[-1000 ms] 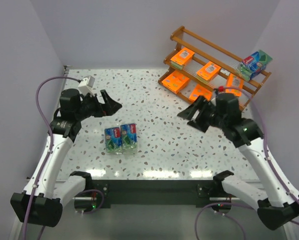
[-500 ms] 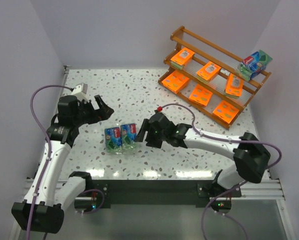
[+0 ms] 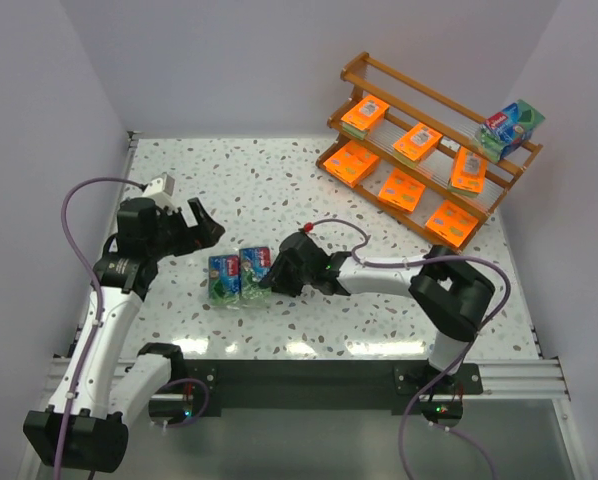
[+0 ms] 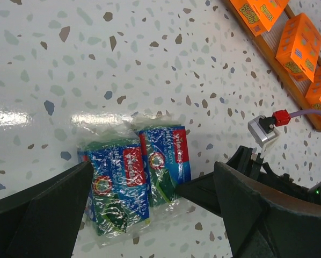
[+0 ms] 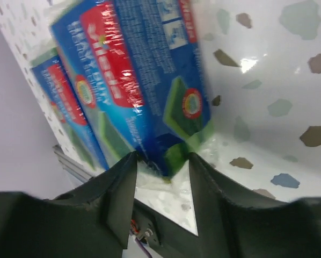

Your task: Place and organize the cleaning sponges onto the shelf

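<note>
1. Right hand point(image 3: 268, 277) is at the end of your right arm, which is stretched low across the desk point(image 3: 279, 175) towards the left. Its two fingers point(image 5: 117, 188) stand on either side of one end of the right green-and-blue pack point(image 3: 257, 268).
2. That pack's crinkled wrap sits in the gap between the fingers. You cannot tell from these views whether they are pressing on it or only bracketing it.
3. Left green-and-blue pack point(image 3: 225, 277) lies flat on the desk, touching the right one along its long side. Both have their printed faces up.
4. Your left hand point(image 3: 201, 222) hovers released, with its fingers spread wide and holding nothing. It is up and to the left of the pair and apart from them.
5. At the far right corner, the shelf point(image 3: 419, 90) carries six orange packs point(image 3: 402, 188). Three are on the middle tier and three on the lowest.
6. A third green-and-blue pack point(image 3: 509, 128) rests at the right end of the shelf's top tier.
</note>
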